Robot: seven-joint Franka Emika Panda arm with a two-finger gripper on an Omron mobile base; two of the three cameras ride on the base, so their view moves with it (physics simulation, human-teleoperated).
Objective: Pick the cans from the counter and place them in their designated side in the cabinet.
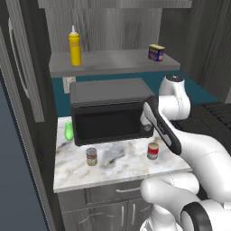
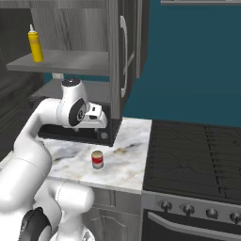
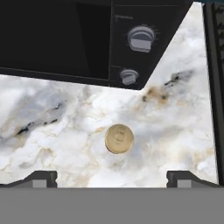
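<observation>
The red-and-white can stands upright on the marbled counter, in front of the microwave's right end. It also shows in the right base view. The hand view looks straight down on its round top. My gripper hangs above this can, open, with its finger tips wide apart and nothing between them. The brownish can stands further left on the counter. Above the microwave, the dark grey cabinet's shelf is open to view.
A black microwave fills the back of the counter, its knobs close to the can. A yellow squeeze bottle and a blue-and-yellow tin stand on the shelf. A green thing lies left of the microwave. A black stove adjoins the counter's right.
</observation>
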